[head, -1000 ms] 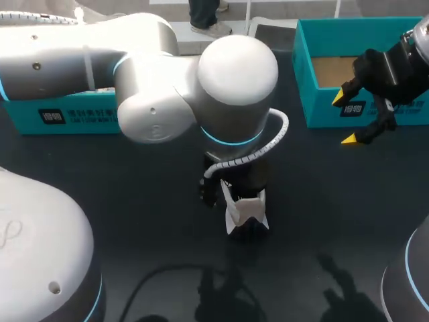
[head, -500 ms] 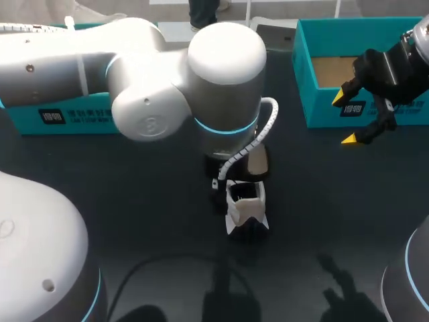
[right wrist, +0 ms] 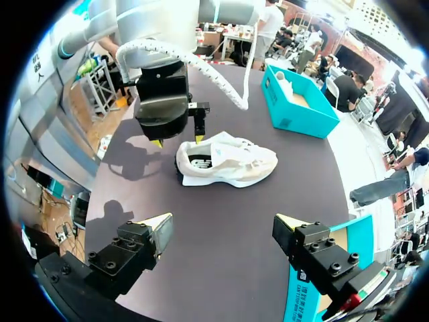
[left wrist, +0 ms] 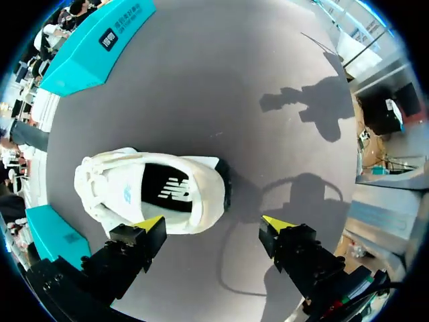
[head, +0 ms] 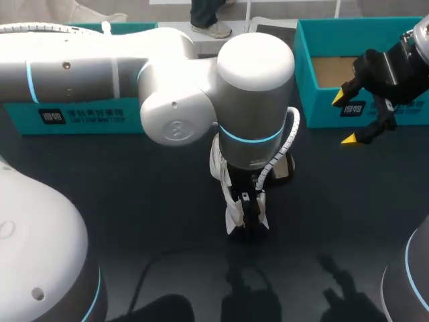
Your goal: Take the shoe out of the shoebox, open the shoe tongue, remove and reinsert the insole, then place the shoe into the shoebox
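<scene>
Shoe [left wrist: 110, 184]: white, standing upright on its sole on the dark table [head: 134, 221], about midway between the two teal boxes and outside both. Its opening faces up, and the dark insole [left wrist: 167, 191] shows inside it. Seen from the head camera, most of the shoe is hidden under my left arm [head: 201, 87], with only white bits showing below the wrist.

My left gripper [left wrist: 212, 223] hangs over the heel end with its fingers spread wide. One yellow tip sits at the shoe's side edge near the heel, and the other is over bare table past the heel. I cannot tell whether the nearer tip touches the shoe, and nothing is pinched between the two.

My right gripper [right wrist: 222, 225] is well apart from the shoe, fingers spread with nothing between them. It hovers just in front of the shoebox [head: 301, 67], whose brown floor is visible. The second teal box [head: 80, 117] lies at the far left of the table, behind my left arm. From the right wrist camera something white shows inside it, but I cannot make out what it is.
</scene>
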Controlling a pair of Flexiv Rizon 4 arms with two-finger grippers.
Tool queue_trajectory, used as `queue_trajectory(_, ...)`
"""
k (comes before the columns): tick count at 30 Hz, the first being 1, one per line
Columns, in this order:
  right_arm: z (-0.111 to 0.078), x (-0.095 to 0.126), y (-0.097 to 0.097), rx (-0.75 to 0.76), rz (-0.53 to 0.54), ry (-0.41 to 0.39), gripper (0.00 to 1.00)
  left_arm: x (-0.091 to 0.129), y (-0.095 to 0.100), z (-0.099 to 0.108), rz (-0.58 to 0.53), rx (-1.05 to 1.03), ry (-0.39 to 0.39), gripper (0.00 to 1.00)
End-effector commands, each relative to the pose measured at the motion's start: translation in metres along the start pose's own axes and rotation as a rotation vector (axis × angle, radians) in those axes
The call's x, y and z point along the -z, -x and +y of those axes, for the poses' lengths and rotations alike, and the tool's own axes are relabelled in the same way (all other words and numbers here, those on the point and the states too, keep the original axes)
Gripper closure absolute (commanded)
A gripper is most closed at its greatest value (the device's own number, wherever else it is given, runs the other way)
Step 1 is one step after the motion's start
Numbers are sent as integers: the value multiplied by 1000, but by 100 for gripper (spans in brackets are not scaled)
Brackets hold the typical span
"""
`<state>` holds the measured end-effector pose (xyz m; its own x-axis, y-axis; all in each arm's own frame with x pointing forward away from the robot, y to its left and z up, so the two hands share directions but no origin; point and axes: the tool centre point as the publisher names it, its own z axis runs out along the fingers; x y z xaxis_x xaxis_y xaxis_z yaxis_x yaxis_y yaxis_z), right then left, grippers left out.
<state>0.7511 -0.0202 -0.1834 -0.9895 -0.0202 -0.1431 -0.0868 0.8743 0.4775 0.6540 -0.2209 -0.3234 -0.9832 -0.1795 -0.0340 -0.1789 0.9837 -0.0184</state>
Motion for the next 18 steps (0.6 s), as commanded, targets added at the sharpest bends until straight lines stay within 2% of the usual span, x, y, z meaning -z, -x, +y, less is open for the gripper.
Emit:
queue_trajectory(1, 0, -1, 0, -1, 0, -2, 0, -18, 0, -15, 4, -43, 25, 5)
queue_trajectory(4, 0, -1, 0, -1, 0, -2, 0, -24, -1, -17, -5, -63, 32, 1)
queue_trajectory(8, 0, -1, 0, -1, 0, -2, 0, -32, -1, -20, -15, -77, 15, 3)
queue_trajectory(12, 0, -1, 0, -1, 0, -2, 0, -45, -3, -21, -23, -80, 6, 8)
queue_trajectory(18, 0, -1, 0, -1, 0, -2, 0, -59, -6, -16, -14, -69, 19, 22)
